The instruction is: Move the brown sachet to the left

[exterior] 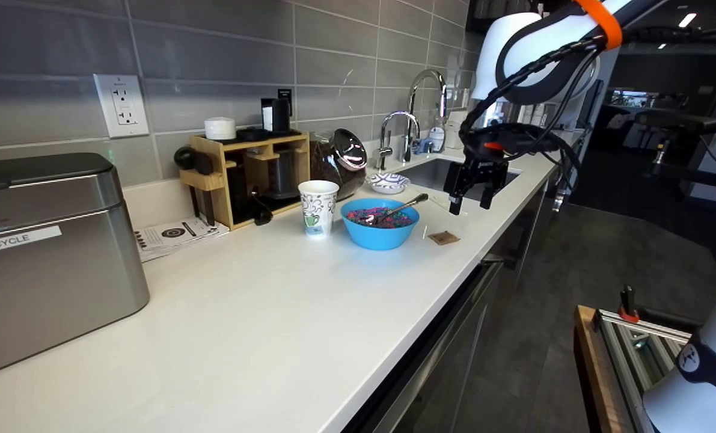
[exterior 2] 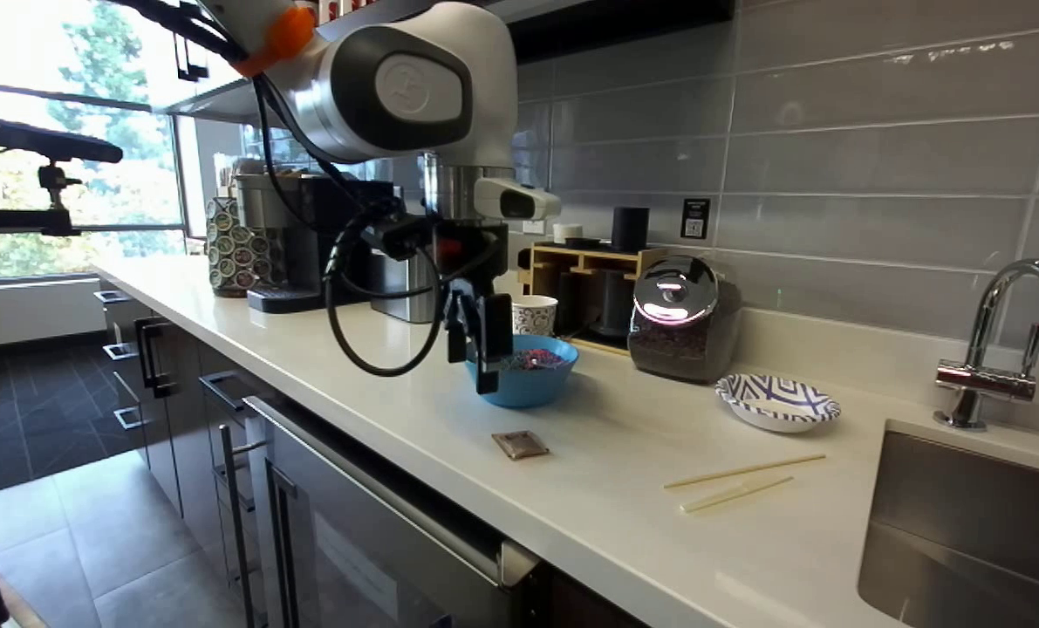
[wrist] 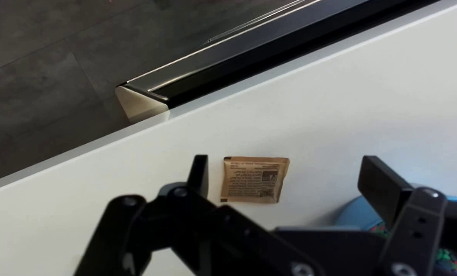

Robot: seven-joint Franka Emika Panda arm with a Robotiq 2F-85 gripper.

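The brown sachet [wrist: 254,179] lies flat on the white counter near its front edge, with printed text facing up. It also shows in both exterior views [exterior: 443,238] [exterior 2: 520,445]. My gripper [wrist: 284,170] is open and empty, above the counter. In the wrist view the sachet appears between the two fingers, nearer the left one. In both exterior views the gripper [exterior: 471,203] [exterior 2: 473,371] hangs higher than the sachet and does not touch it.
A blue bowl [exterior: 377,236] holding colourful bits and a spoon stands beside the sachet, with a white paper cup [exterior: 318,210] next to it. A patterned bowl [exterior 2: 776,410], two thin sticks [exterior 2: 741,471] and a sink [exterior 2: 964,523] are on the far side. The counter edge [wrist: 136,132] is close.
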